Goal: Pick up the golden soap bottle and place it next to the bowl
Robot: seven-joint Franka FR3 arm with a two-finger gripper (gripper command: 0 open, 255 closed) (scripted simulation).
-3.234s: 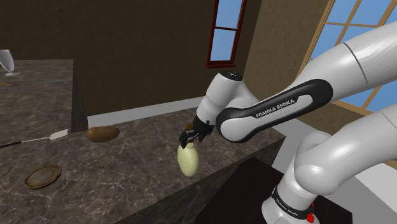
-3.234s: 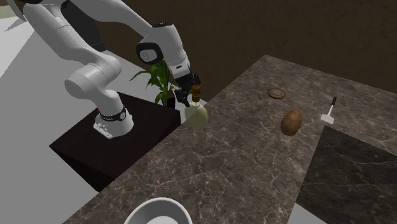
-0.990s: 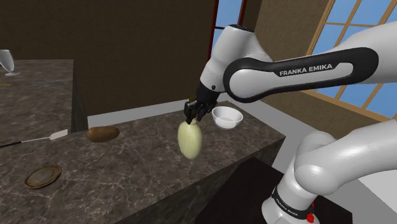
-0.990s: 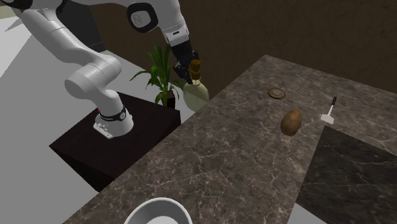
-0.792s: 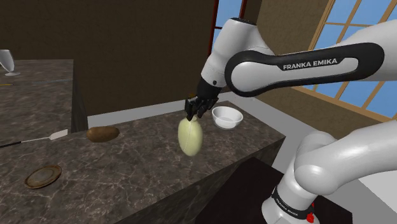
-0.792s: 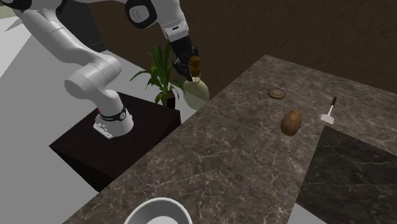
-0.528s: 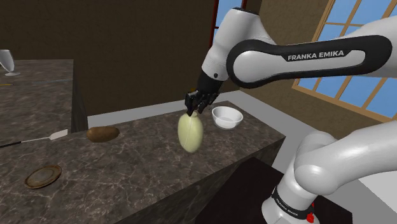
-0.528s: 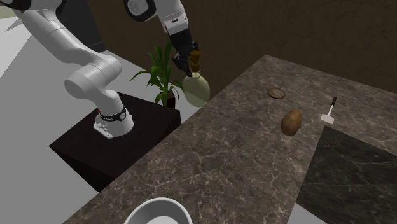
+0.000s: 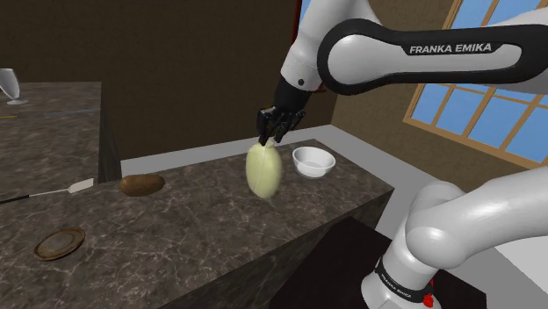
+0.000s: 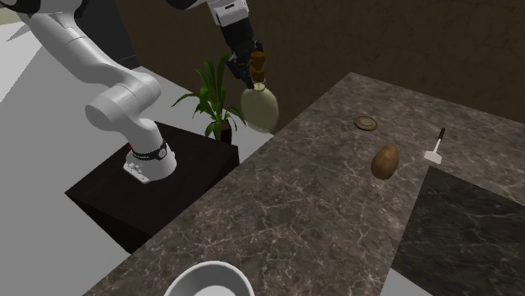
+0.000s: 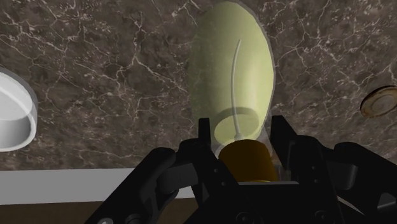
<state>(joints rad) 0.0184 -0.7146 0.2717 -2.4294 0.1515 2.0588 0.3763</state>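
The gripper (image 11: 242, 130) clasps the pale soap bottle (image 11: 232, 70), seemingly clear of the counter (image 11: 95, 63); the bowl (image 11: 16, 124) is half cut off.

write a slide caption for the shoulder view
End effector holds the pale yellow soap bottle over the marbled counter, white bowl nearby

Shoulder view: beside stand (image 9: 347, 263), mid height, faces across marble counter (image 9: 176, 228) toward windows (image 9: 474, 114). Second exterior view: high over counter's bowl (image 10: 209, 282) end, faces back at arm (image 10: 118, 109). Wrist view: close, down along gripper (image 11: 240, 124). All share soap bottle (image 9: 263, 171), bowl, counter.
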